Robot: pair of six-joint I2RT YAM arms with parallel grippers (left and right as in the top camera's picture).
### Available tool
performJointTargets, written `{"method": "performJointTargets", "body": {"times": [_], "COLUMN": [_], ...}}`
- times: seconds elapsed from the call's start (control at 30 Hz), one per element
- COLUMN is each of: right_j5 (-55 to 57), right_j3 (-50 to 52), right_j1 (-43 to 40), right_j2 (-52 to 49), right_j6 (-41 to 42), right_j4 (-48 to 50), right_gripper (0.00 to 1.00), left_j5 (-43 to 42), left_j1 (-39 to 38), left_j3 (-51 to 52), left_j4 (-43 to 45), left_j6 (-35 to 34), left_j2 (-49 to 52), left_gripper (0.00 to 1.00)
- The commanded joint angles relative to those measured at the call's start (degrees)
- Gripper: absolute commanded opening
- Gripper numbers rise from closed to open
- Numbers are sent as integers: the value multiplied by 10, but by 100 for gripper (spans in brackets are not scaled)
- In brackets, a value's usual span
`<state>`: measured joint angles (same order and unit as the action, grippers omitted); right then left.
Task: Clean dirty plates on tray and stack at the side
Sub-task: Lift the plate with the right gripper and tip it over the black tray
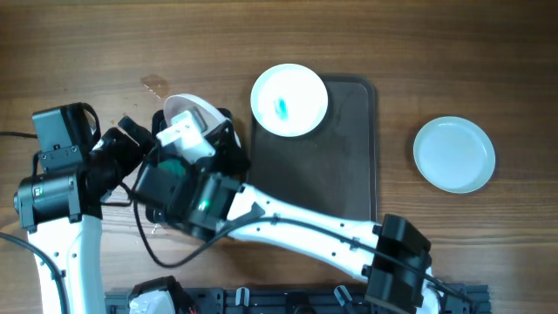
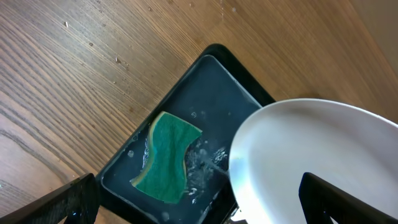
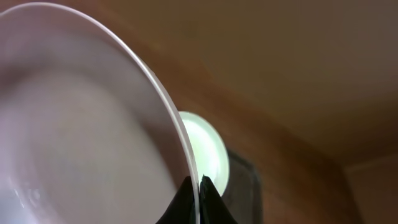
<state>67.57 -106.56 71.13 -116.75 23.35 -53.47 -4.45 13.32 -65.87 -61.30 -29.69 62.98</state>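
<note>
Right gripper pinched tight on the rim of the white plate — it's tilted above the wet basin, beside the green sponge. Left gripper spread wide. Stained plate sits on the tray — far-left corner.

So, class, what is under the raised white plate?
A black basin holding water and a green sponge. The plate covers the basin's right part, so whatever lies there cannot be seen.

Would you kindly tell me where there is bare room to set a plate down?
Free: the dark rectangular tray below the smeared white plate, and the wooden table strip between tray and clean pale round plate. Crowded: the left, both arms and a held white plate over the black basin.
</note>
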Motion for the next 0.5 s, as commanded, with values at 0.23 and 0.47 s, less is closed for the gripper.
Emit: {"method": "performJointTargets", "body": {"times": [0.23, 0.47], "right_j5": [88, 88], "right_j3": [-17, -17], "right_j1": [18, 18], "right_j2": [24, 24], "right_j6": [8, 8], "right_j4": [3, 3], "right_gripper": [4, 4], "left_j5": [-9, -9], "left_j1": [4, 4], "left_j3": [-11, -11], "left_j4": [1, 1], "left_j6": [-5, -5], "left_j2": [-3, -3], "left_gripper": [100, 100]}}
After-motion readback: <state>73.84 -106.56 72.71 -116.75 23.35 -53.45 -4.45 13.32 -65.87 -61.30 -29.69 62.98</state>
